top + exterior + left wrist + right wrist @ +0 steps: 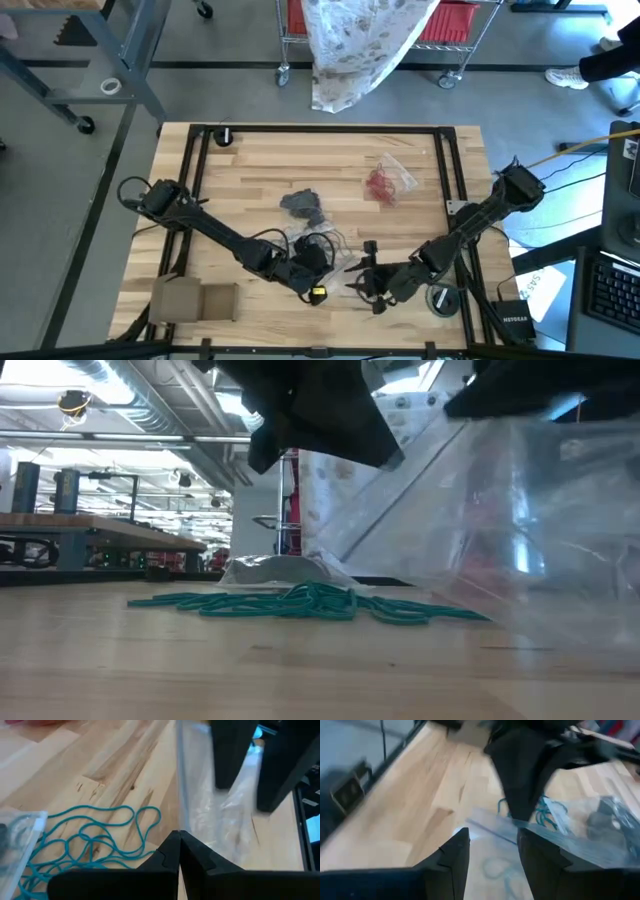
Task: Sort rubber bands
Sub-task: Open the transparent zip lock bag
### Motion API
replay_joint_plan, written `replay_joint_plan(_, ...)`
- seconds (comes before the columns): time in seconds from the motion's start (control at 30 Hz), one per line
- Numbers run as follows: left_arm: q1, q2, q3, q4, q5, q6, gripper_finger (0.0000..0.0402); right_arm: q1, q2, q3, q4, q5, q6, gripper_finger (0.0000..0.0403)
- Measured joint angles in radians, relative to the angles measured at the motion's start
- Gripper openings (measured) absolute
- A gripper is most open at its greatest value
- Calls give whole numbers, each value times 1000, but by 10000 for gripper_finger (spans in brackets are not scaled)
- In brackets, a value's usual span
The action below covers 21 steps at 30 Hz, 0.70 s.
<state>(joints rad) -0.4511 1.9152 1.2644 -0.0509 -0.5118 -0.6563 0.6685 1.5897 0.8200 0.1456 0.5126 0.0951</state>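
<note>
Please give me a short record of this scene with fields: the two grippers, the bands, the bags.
left gripper: shut, fingertips pinched on the edge of the clear bag, near the table's front
right gripper: open, at the same bag, facing the left gripper
teal bands: loose heap on the table, beside the bag
red bands: in another bag, farther back on the right
dark bands: bagged, mid-table
</note>
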Motion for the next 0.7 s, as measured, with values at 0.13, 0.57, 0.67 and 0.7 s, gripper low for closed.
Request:
replay_joint_plan(0.13,9,11,0,15,17,3,0,-10,57,0,90,-23,-196,159)
replay_joint_plan(0.57,33,40,0,66,95,10,0,-65,83,0,132,5,-428,159)
replay_joint_plan(0.67,34,40,0,63,94,10,0,-71,83,0,90,-23,-434,159)
replay_joint_plan(0.7,34,40,0,63,94,10,0,-73,83,0,77,-23,-434,159)
